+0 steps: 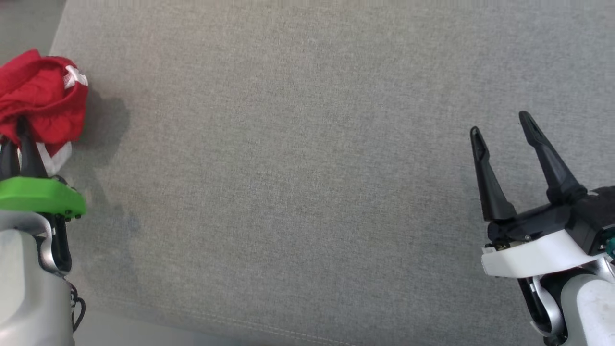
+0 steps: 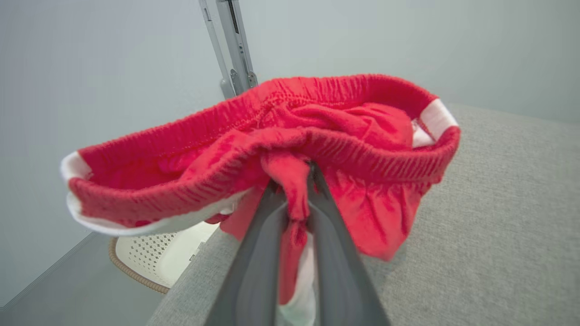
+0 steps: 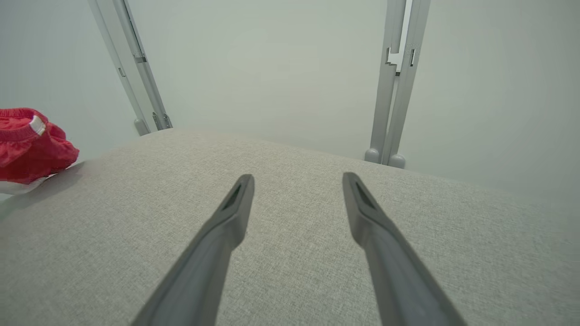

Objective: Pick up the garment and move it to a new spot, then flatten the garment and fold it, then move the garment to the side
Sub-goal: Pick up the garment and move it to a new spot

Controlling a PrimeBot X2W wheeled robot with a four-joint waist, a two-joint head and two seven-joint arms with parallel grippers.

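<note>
Two long dark fingers of the left gripper [image 1: 14, 137] are pressed together on a fold of the crumpled red garment [image 1: 43, 96], a soft knit piece with a ribbed elastic waistband and white trim. The pinch shows plainly in the left wrist view, where a strip of red cloth runs down between the closed fingers [image 2: 258, 253] and the waistband loops open above them. The garment sits bunched at the far left corner of the wide grey woven-fabric surface [image 1: 307, 168], part of it over that surface's left edge, and it casts a shadow onto the cloth to its right. A bright green collar [image 1: 38, 194] rings the left wrist just behind the fingers.

The right gripper [image 1: 499, 124] hangs over the right side of the grey surface, well apart from the garment, its fingers spread wide with nothing between them. A white collar [image 1: 533, 254] sits at its wrist.

Beyond the surface's far edge stand slanted grey metal posts [image 3: 398, 90] against a pale wall. Below its left edge lies a white perforated object with a braided tan rim [image 2: 154, 258].
</note>
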